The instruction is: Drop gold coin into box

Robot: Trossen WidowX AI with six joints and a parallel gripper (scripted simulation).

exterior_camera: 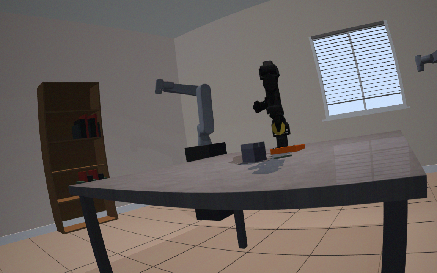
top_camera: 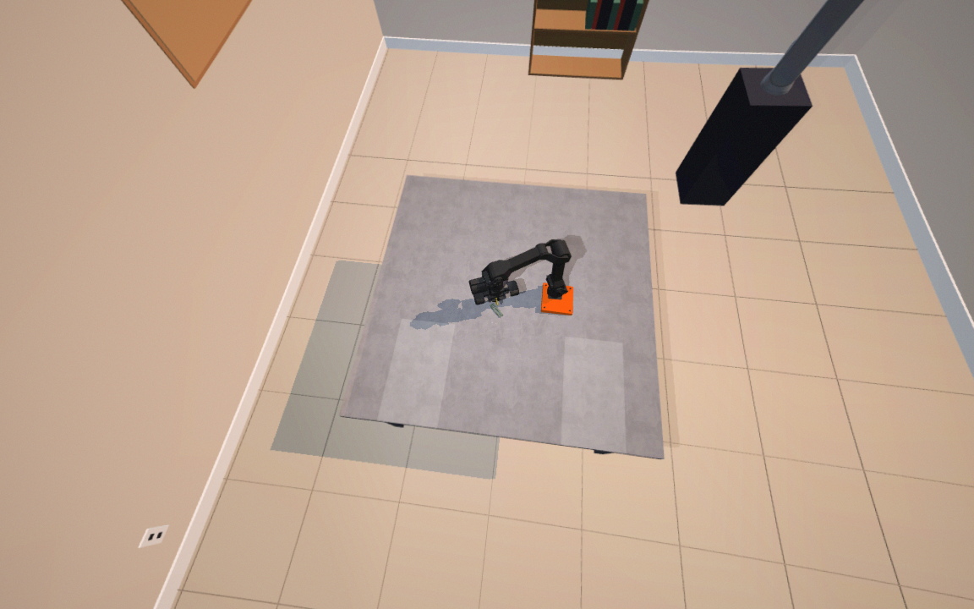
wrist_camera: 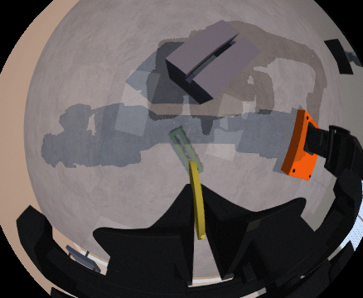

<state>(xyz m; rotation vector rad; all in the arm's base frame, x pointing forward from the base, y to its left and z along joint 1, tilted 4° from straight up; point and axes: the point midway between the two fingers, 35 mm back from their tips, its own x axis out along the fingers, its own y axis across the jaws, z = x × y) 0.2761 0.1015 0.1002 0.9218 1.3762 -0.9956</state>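
My gripper (exterior_camera: 279, 129) (wrist_camera: 193, 188) is shut on the gold coin (exterior_camera: 274, 129) (wrist_camera: 196, 203), which stands edge-on between the fingertips in the wrist view. The coin is raised above the table and clear of the green holder (top_camera: 498, 311) (exterior_camera: 282, 156) (wrist_camera: 189, 149), whose groove is empty. The closed grey box (exterior_camera: 252, 152) (wrist_camera: 229, 66) stands near the holder, beyond it in the wrist view. Its lid slot runs diagonally there, at an angle to the coin. In the top view the arm hides the box.
The orange arm base (top_camera: 557, 306) (exterior_camera: 288, 149) (wrist_camera: 294, 155) is fixed to the grey table (top_camera: 506, 378) (exterior_camera: 179, 179), on the right in the wrist view. A grey robot arm (exterior_camera: 205, 108) on a black pedestal and a bookshelf (exterior_camera: 50, 156) stand away from the table.
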